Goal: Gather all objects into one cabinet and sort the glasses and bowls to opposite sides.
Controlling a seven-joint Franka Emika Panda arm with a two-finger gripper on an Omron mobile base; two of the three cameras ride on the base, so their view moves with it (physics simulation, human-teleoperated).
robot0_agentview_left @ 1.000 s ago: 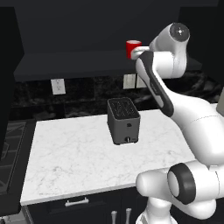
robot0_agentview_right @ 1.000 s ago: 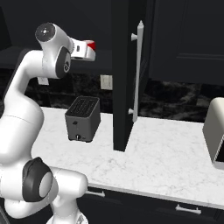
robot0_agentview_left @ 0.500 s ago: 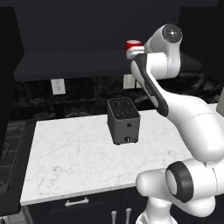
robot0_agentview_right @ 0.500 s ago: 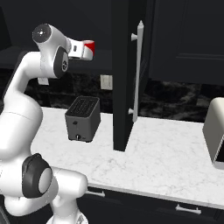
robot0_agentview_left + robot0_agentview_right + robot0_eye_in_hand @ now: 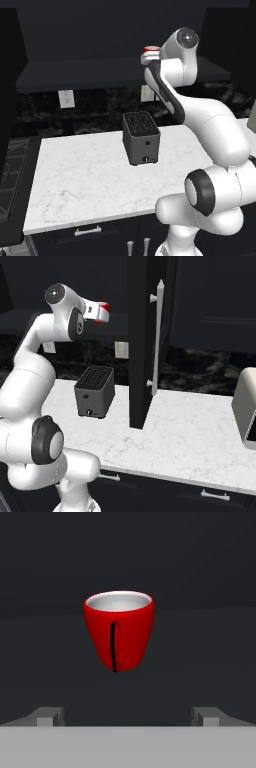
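The end effector (image 5: 128,716) is raised to shelf height with its fingers spread wide, pinching nothing, and the red mug (image 5: 119,629) stands upright just ahead of it on the dark shelf (image 5: 100,70), handle edge facing the hand. There is clear space on both sides of the mug. Below, a dark toaster (image 5: 141,137) sits mid-worktop (image 5: 75,180), and the cabinet door (image 5: 144,341) stands open edge-on.
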